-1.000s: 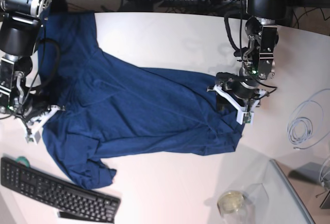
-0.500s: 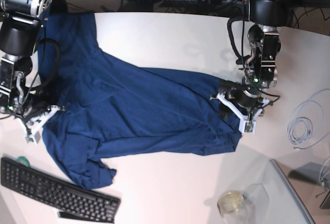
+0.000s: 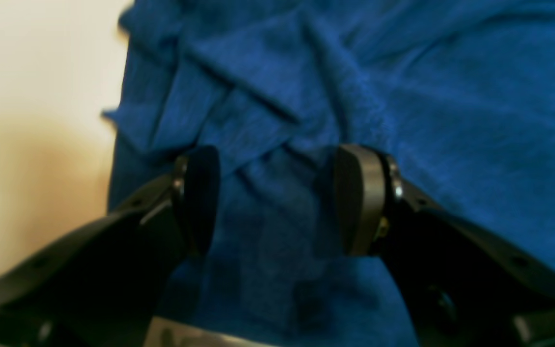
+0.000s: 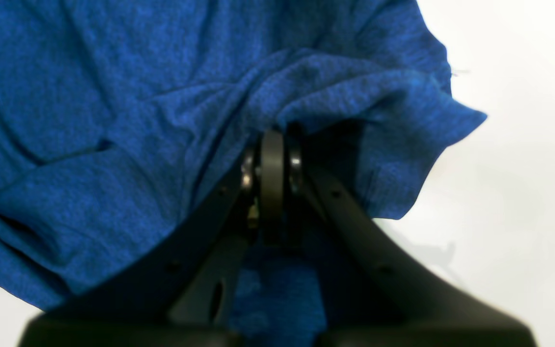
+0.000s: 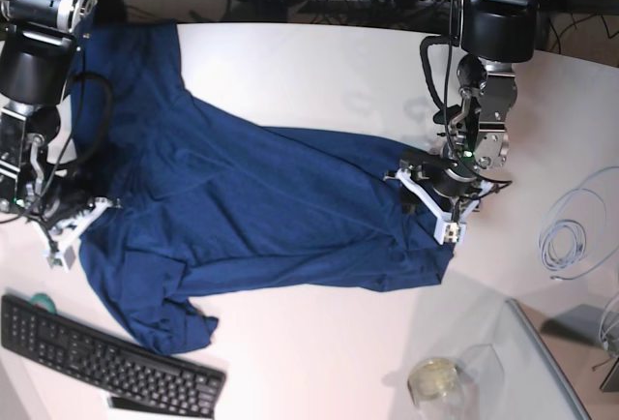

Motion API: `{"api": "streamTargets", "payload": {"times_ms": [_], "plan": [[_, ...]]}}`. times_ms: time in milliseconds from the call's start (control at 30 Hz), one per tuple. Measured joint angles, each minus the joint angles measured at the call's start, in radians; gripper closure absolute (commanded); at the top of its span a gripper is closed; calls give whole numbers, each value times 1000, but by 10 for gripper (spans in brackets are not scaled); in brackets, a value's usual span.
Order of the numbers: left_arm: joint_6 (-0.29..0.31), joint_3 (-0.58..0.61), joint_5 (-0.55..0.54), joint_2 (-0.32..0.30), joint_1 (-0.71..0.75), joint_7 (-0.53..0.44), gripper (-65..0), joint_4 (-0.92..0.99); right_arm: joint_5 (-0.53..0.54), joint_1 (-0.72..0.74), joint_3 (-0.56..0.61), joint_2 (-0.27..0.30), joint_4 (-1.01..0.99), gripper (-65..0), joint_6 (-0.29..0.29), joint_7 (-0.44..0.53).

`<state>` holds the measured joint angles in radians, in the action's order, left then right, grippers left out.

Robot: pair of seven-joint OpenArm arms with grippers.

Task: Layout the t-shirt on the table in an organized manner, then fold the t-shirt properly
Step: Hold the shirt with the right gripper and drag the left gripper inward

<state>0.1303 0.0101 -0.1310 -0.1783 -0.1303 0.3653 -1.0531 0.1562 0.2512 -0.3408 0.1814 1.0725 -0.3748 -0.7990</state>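
Wrinkled navy knit t-shirt (image 5: 261, 207) sprawls over smooth white surface (image 5: 319, 72). Right pincer (image 4: 271, 144) clamps a bunched fold. Left pincer (image 3: 277, 197) gapes over cloth, gripping nothing.

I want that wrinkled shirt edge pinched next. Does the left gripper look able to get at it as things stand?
Probably yes. The left gripper hangs open right over the t-shirt, its jaws straddling a bunched fold near the cloth's edge by the table, with nothing between them and the fabric.

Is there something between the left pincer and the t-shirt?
No, nothing visible. The open left pincer hangs directly over the wrinkled t-shirt, with only cloth between its fingers.
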Motion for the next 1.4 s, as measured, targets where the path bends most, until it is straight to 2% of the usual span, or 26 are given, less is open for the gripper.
{"api": "streamTargets", "payload": {"times_ms": [133,167,267,367,400,967,1067,1133,1300,1400], "plan": [[0,-2,0,-2,-5,-1,-352,3,0,0,0,0,0,-2,0,0],[0,-2,0,-2,-5,-3,-327,3,0,0,0,0,0,-2,0,-1],[0,-2,0,-2,-5,-3,-189,3,0,0,0,0,0,-2,0,0],[0,-3,-1,-2,-13,-3,-20,6,0,0,0,0,0,-2,0,0],[0,-3,-5,-2,-18,-3,0,11,0,0,0,0,0,-2,0,1],[0,-3,-7,-7,23,11,0,-77,0,0,1,0,-1,-2,0,3],[-1,-3,-4,-7,61,21,-148,-143,0,0,1,0,-1,-2,0,2],[0,-6,-4,-6,72,76,-199,-180,0,0,1,0,-1,-2,0,3],[-1,-88,0,-5,53,88,-211,-191,0,3,1,0,-2,-2,0,3],[-3,-95,3,-11,47,95,-211,-190,-1,3,1,-2,-2,-2,0,3]]}}
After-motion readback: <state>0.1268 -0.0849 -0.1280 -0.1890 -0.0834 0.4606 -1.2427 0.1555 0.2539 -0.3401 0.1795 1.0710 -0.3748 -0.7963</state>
